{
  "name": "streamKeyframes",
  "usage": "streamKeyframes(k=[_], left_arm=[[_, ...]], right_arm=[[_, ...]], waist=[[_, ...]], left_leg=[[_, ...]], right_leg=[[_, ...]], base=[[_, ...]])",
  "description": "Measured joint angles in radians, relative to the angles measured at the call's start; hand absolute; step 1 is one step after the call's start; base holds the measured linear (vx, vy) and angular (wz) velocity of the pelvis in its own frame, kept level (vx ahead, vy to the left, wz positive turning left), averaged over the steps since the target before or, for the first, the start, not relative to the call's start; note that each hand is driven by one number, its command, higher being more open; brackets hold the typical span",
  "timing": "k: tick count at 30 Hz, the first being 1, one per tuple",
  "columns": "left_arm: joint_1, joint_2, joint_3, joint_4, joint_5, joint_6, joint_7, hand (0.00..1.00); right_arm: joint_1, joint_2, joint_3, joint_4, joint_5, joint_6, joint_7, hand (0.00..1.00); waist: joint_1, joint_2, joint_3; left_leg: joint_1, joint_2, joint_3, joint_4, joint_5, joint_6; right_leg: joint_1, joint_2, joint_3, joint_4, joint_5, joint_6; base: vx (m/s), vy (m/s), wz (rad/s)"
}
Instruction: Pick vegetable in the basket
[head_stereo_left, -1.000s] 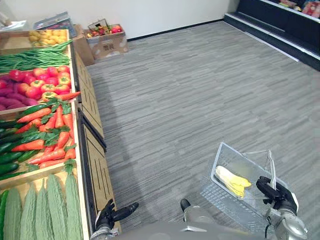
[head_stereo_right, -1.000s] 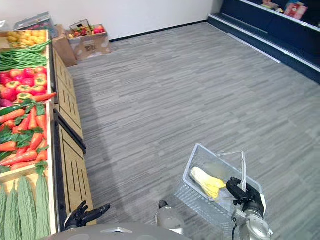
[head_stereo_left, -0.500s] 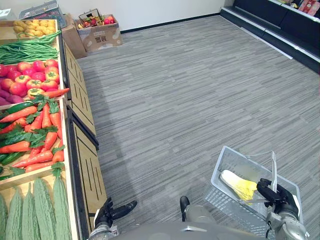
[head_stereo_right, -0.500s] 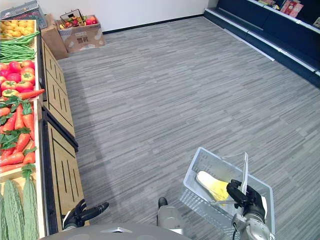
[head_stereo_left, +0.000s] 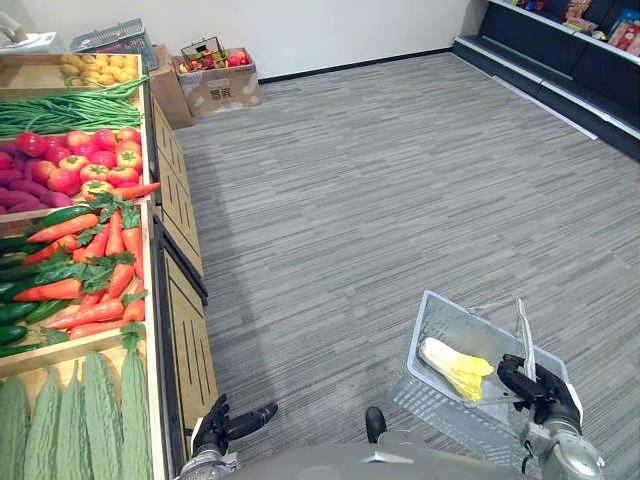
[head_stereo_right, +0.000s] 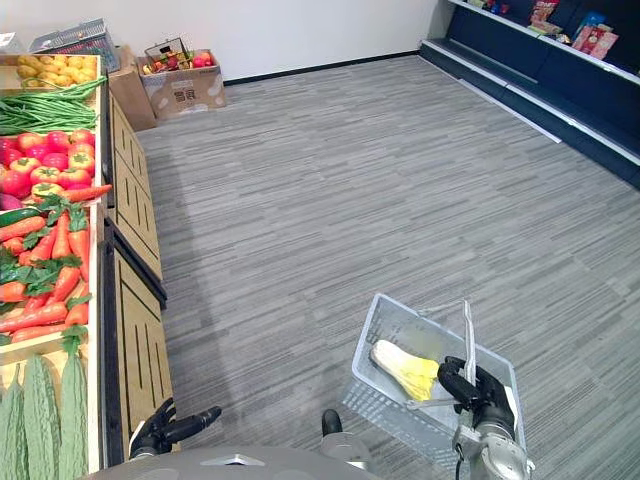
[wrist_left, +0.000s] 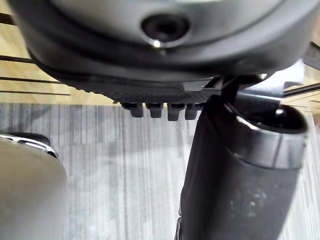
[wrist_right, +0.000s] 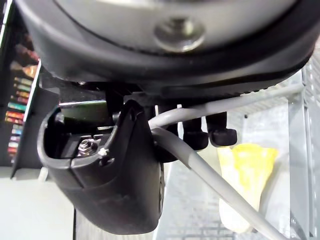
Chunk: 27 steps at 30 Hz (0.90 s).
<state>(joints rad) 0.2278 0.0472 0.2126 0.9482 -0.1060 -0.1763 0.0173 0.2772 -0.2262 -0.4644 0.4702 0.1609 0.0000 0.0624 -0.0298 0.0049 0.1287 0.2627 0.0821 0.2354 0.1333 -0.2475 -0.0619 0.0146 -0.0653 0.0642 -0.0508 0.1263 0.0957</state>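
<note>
A pale plastic basket (head_stereo_left: 418, 388) hangs low over the floor at the lower right. My right hand (head_stereo_left: 536, 386) is shut on its grey handle (wrist_right: 200, 167). Inside the basket lies a white and yellow leafy vegetable (head_stereo_left: 455, 366), also visible past my fingers in the right wrist view (wrist_right: 246, 172). My left hand (head_stereo_left: 226, 428) hangs by the front of the wooden produce stand (head_stereo_left: 185, 310), with fingers relaxed and nothing in it. On the stand lie carrots (head_stereo_left: 98, 272), cucumbers (head_stereo_left: 20, 295), bitter gourds (head_stereo_left: 85, 425), tomatoes and peppers (head_stereo_left: 88, 165) and green beans (head_stereo_left: 65, 112).
The stand runs along the left side with slatted wooden fronts. A cardboard box (head_stereo_left: 218, 85) of produce stands against the far wall. Dark shelving (head_stereo_left: 575, 55) lines the far right. Grey plank floor (head_stereo_left: 380, 190) stretches between the stand and the shelves.
The whole picture has shifted, so the camera moved. The basket has swung a little to the left under my right hand, which keeps hold of the handle. My left hand stays low.
</note>
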Motion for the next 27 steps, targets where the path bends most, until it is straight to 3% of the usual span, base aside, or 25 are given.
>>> streamKeyframes(k=[4,6,7,9,11,12,15,23,25,27], left_arm=[[0.001,-0.002,0.000,-0.015,0.000,-0.001,0.002,1.00],[0.005,0.002,0.002,-0.040,0.000,-0.013,0.002,1.00],[0.007,0.003,0.002,-0.045,-0.001,-0.019,0.003,1.00],[0.007,0.013,0.003,-0.045,0.000,-0.018,0.008,1.00],[0.013,0.013,0.032,-0.033,-0.002,-0.009,0.009,1.00],[0.014,0.017,0.043,-0.018,-0.004,0.005,0.008,1.00],[0.018,0.032,0.047,0.006,-0.005,0.031,0.008,1.00],[0.034,0.031,0.057,0.005,-0.004,0.031,0.007,1.00],[0.034,0.031,0.057,0.005,-0.004,0.031,0.008,1.00],[0.034,0.030,0.057,0.005,-0.002,0.031,0.010,1.00]], right_arm=[[-0.034,0.000,0.009,0.019,0.000,0.000,-0.001,0.00],[-0.027,0.001,0.014,0.019,0.000,0.000,-0.002,0.00],[-0.021,0.003,0.014,0.019,0.000,0.000,-0.002,0.00],[-0.001,0.013,0.014,0.018,0.000,0.002,-0.007,0.00],[0.003,0.023,0.015,0.018,0.000,0.010,-0.007,0.00],[0.008,0.030,0.017,0.018,-0.001,0.012,-0.008,0.00],[0.011,0.033,0.022,0.018,0.000,0.020,-0.016,0.00],[-0.018,0.033,0.024,0.014,0.000,0.020,-0.024,0.00],[-0.017,0.033,0.024,0.015,0.001,0.020,-0.021,0.00],[-0.015,0.033,0.022,0.014,0.004,0.020,-0.011,0.00]], waist=[[0.008,-0.006,0.003],[0.014,-0.038,0.021],[0.020,-0.044,0.020],[0.024,-0.061,0.024],[0.027,-0.064,0.024],[0.026,-0.065,0.024],[0.024,-0.067,0.039],[0.023,-0.056,0.064],[0.018,-0.053,0.066],[-0.007,-0.051,0.065]], left_leg=[[0.012,-0.005,0.020,0.004,-0.017,0.006],[0.041,-0.028,0.029,0.018,-0.037,0.016],[0.046,-0.032,0.032,0.028,-0.045,0.018],[0.073,-0.038,0.033,0.035,-0.074,0.021],[0.092,-0.041,0.034,0.018,-0.076,0.024],[0.093,-0.037,0.033,0.010,-0.076,0.019],[0.093,-0.018,0.030,-0.020,-0.046,-0.009],[0.111,-0.002,0.032,-0.076,-0.018,-0.023],[0.113,-0.003,0.025,-0.083,-0.018,-0.023],[0.108,-0.003,-0.010,-0.084,-0.019,-0.025]], right_leg=[[-0.073,0.008,0.025,0.155,-0.055,-0.005],[-0.133,-0.005,0.036,0.350,-0.150,-0.006],[-0.143,-0.008,0.037,0.384,-0.168,-0.009],[-0.163,-0.071,-0.064,0.487,-0.248,-0.059],[-0.168,-0.136,-0.188,0.520,-0.254,-0.065],[-0.169,-0.141,-0.213,0.519,-0.255,-0.052],[-0.172,-0.134,-0.245,0.510,-0.241,-0.034],[-0.167,-0.122,-0.253,0.493,-0.235,-0.024],[-0.173,-0.126,-0.256,0.511,-0.241,-0.028],[-0.176,-0.143,-0.281,0.552,-0.280,-0.025]], base=[[-0.09,-0.015,-0.18],[-0.12,-0.044,-0.07],[-0.12,-0.059,-0.09],[-0.10,-0.045,-0.07],[-0.03,-0.002,-0.21],[0.01,-0.015,-0.19],[0.10,-0.055,0.05],[0.10,-0.008,0.03],[0.10,0.017,0.14],[0.12,-0.033,0.39]])
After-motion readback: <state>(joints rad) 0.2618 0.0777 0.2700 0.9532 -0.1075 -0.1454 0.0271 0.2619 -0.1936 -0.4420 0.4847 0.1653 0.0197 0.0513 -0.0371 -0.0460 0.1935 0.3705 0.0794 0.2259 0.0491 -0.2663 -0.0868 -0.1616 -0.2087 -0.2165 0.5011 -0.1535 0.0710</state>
